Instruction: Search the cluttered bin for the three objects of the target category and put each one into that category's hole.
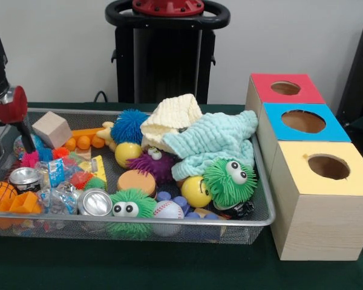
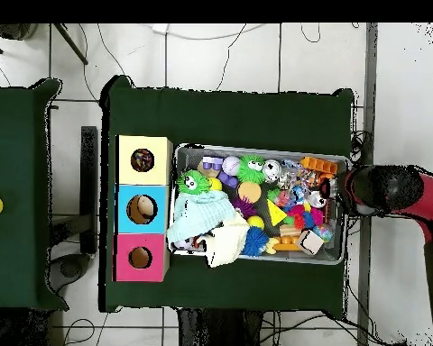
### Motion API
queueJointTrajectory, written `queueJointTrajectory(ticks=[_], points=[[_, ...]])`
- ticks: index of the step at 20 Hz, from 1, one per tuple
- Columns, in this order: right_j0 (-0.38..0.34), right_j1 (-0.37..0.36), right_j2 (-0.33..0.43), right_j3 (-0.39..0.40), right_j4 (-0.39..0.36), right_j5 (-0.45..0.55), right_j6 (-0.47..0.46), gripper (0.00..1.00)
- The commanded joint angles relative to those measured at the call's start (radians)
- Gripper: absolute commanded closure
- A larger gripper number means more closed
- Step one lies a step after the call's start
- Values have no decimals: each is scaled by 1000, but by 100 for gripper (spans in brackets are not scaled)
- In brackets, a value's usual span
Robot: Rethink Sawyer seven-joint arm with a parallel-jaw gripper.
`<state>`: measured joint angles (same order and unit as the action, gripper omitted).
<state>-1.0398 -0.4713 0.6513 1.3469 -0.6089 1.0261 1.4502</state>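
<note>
Three boxes (image 1: 311, 151) sit in a row just beside the wire bin (image 1: 263, 181) on my green counter (image 1: 169, 269): red, blue and yellow tops, each with a round hole. Inside the bin I see a heap of clutter: a green fuzzy toy (image 1: 230, 181) with googly eyes, a baseball (image 1: 168, 210), a pale blue cloth (image 1: 215, 142) and a wooden block (image 1: 51, 128). My gripper (image 1: 25, 133) hangs over the bin's end farthest from the boxes; it is open.
</note>
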Motion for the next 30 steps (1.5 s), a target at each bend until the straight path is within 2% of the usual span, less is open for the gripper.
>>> queueJointTrajectory(ticks=[1, 5, 12, 16, 21, 25, 30], points=[[35, 75, 26, -33, -36, -111, -148, 0], [43, 114, 23, -52, -40, -138, -156, 0], [43, 121, 9, -23, -41, -196, -132, 0], [46, 153, 7, -33, -47, -226, -132, 0], [58, 254, 17, -105, -52, -255, -170, 0], [62, 294, 23, -136, -55, -271, -190, 0], [58, 288, 15, -110, -64, -296, -166, 0]])
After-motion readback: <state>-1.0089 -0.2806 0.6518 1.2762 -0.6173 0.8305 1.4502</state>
